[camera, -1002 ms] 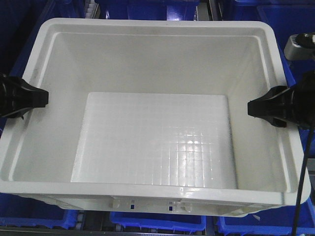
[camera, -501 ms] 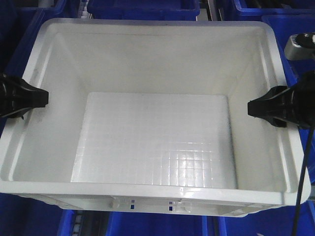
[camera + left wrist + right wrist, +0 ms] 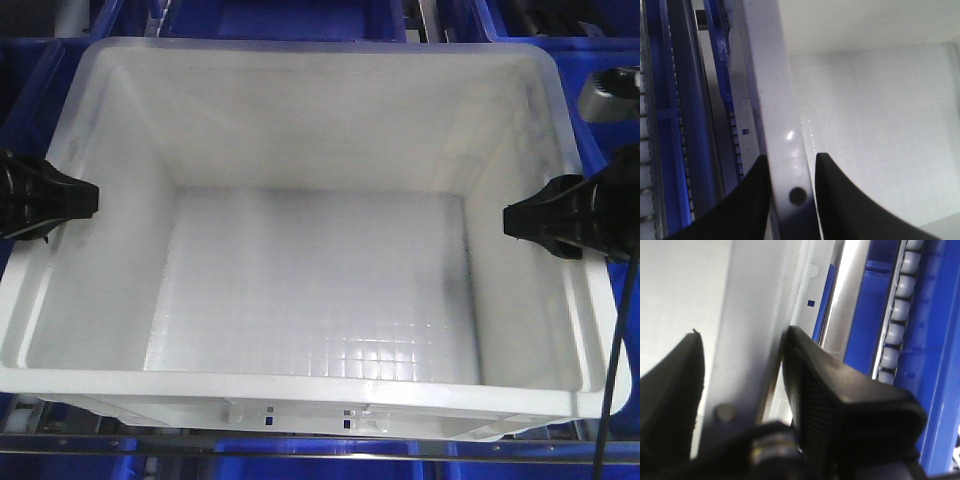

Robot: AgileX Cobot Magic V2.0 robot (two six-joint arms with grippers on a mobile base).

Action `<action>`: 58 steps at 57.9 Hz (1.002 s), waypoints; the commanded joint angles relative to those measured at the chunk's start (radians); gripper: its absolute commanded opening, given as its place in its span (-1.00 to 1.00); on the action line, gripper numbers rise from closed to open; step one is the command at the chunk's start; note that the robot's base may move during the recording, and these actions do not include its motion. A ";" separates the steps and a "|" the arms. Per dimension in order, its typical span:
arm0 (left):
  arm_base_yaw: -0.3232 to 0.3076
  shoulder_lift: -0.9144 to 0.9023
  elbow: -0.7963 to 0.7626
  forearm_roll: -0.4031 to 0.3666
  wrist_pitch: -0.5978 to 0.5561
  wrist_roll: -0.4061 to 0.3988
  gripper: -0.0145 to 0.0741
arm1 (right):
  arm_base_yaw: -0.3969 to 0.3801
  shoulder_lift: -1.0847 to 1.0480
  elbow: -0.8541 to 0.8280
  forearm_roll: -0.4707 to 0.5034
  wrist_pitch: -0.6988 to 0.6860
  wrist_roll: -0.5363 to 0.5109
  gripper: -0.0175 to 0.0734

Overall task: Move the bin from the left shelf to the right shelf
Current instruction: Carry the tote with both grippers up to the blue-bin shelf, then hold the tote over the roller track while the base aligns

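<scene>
A large empty white bin (image 3: 310, 120) with a gridded floor fills the front view. My left gripper (image 3: 72, 203) is shut on the bin's left rim (image 3: 782, 125), one finger outside and one inside the wall. My right gripper (image 3: 525, 222) is shut on the bin's right rim (image 3: 752, 330) in the same way. The bin hangs between both grippers above blue shelving.
Blue bins (image 3: 300, 15) and shelf parts lie behind and under the white bin. A metal rail (image 3: 300, 440) runs along the bottom edge. A roller track (image 3: 900, 305) and blue frame run beside the right rim; blue rails (image 3: 675, 125) run beside the left rim.
The blue bins and shelf parts behind and beneath have shifted while the bin and both grippers hold the same place in view; the light on the bin floor has dimmed.
</scene>
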 commanded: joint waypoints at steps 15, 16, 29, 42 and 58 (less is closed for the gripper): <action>-0.015 -0.026 -0.050 -0.112 -0.124 0.022 -0.69 | 0.011 -0.030 -0.047 0.121 -0.084 -0.049 -0.63; -0.015 -0.026 -0.050 -0.112 -0.124 0.022 -0.69 | 0.011 -0.030 -0.047 0.121 -0.084 -0.049 -0.63; -0.015 -0.026 -0.050 -0.112 -0.124 0.022 -0.69 | 0.011 -0.030 -0.047 0.121 -0.084 -0.049 -0.63; -0.015 -0.026 -0.050 -0.112 -0.124 0.022 -0.69 | 0.011 -0.030 -0.047 0.121 -0.084 -0.049 -0.63; -0.015 -0.026 -0.050 -0.112 -0.124 0.022 -0.69 | 0.011 -0.030 -0.047 0.121 -0.084 -0.049 -0.63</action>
